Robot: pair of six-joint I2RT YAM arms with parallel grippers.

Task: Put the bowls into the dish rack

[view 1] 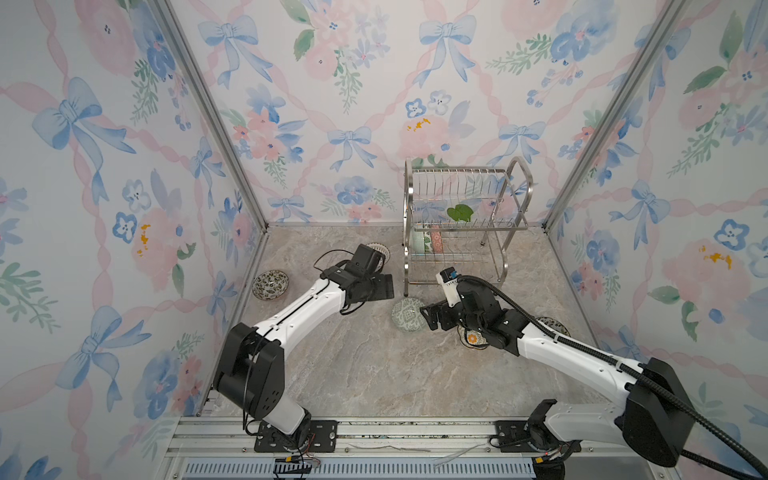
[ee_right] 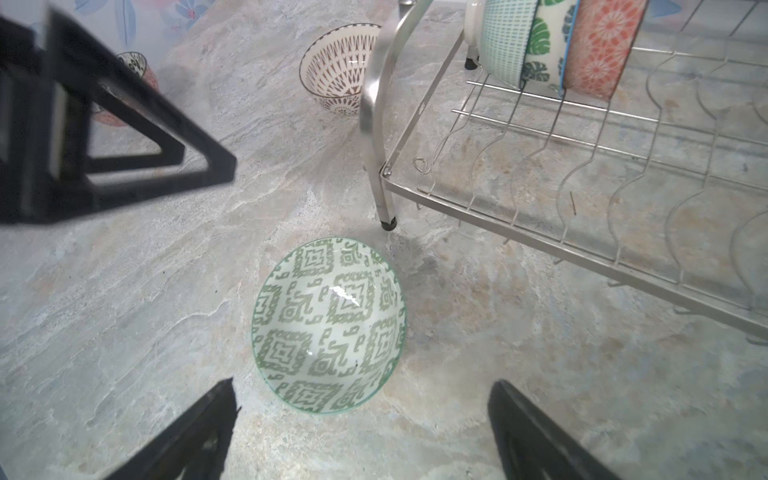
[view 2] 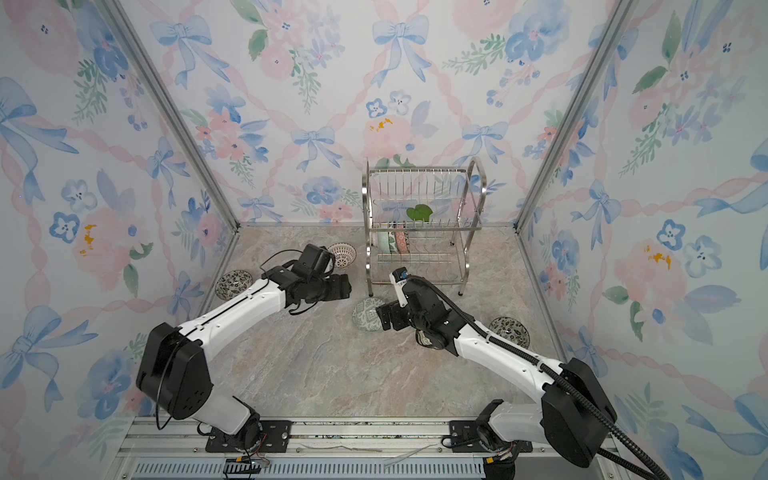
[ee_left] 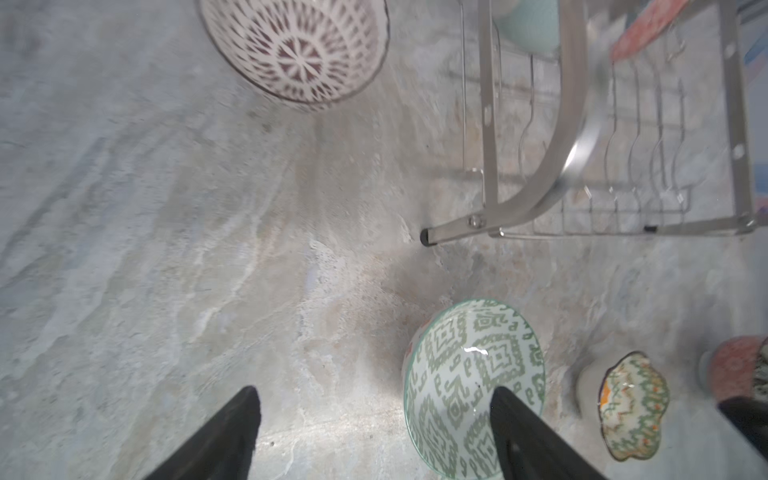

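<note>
Where the marble tabletop (view 1: pixel 374 374) meets papered walls on three sides, both top views show the widest bare floor at 6 o'clock, between the arm bases.

- Dish rack (view 1: pixel 409 216): two-tier steel wire, at 1 o'clock against the back wall.
  - Upper tier: one leaf-green item (view 1: pixel 460 212), probably a bowl.
  - Lower tier: bowls on edge (view 1: pixel 428 242) at its left end.
- Loose on the table:
  - green geometric bowl (view 1: pixel 408 314), centre, near the rack's front-left foot
  - brown lattice bowl (view 1: pixel 380 249), 11 o'clock
  - dark floral bowl (view 1: pixel 270 284), 9 o'clock by the wall
  - second dark floral bowl (view 2: pixel 509 330), 3 o'clock
  - scalloped bowl (view 1: pixel 471 338), mostly under the right arm
- Left gripper (view 1: pixel 382 286): between the lattice and geometric bowls.
- Right gripper (view 1: pixel 430 318): just beside the geometric bowl's rim.

Left wrist view: the left gripper (ee_left: pixel 374 390) has its jaws spread wide and empty. The green geometric bowl (ee_left: pixel 465 365) sits upright beyond one finger.

Right wrist view: the right gripper (ee_right: pixel 361 384) has its jaws wide and holds nothing. The green geometric bowl (ee_right: pixel 328 324) has a mint rim and green diamond motifs on white. In the lower tier, a mint dotted bowl (ee_right: pixel 505 41), a leaf-print bowl (ee_right: pixel 544 50) and a coral floral bowl (ee_right: pixel 602 45) stand touching.
</note>
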